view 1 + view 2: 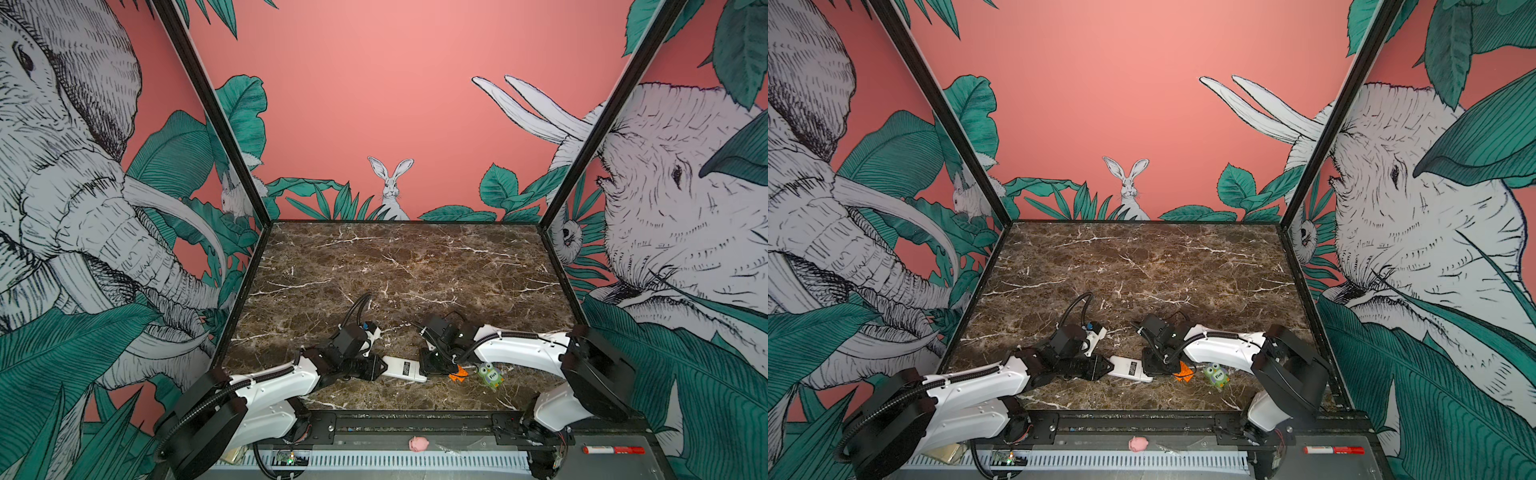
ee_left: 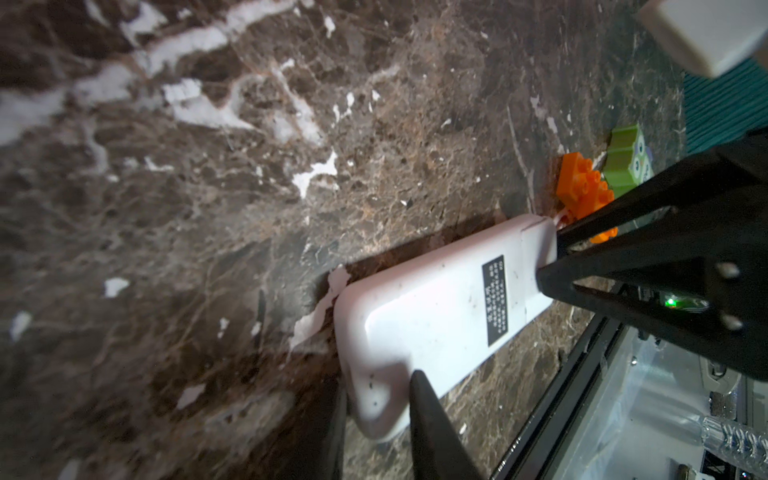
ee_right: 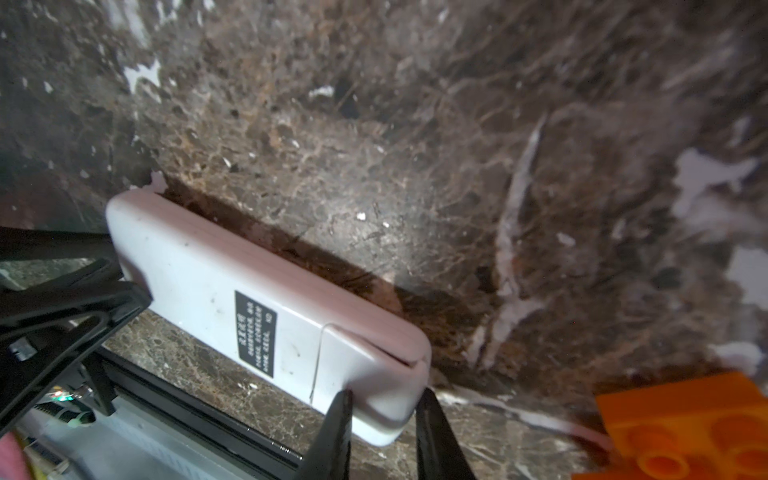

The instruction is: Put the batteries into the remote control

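Both tools clench the small oblong white plastic remote control (image 1: 405, 369), which lies label-side up at the low centre of both top views, near the front edge of the brown veined marble table (image 1: 415, 270); the left gripper (image 2: 378, 399) pinches its rounded plain end, the right gripper (image 3: 384, 411) the end bearing the battery cover (image 3: 365, 374). The casing looks smooth and glossy, so either grip may slip under a pull; the right grip sits over that cover, whose seam gapes at one corner, and may pin it shut; the studded orange toy brick (image 3: 681, 428) just beside could get knocked. No batteries can be made out.
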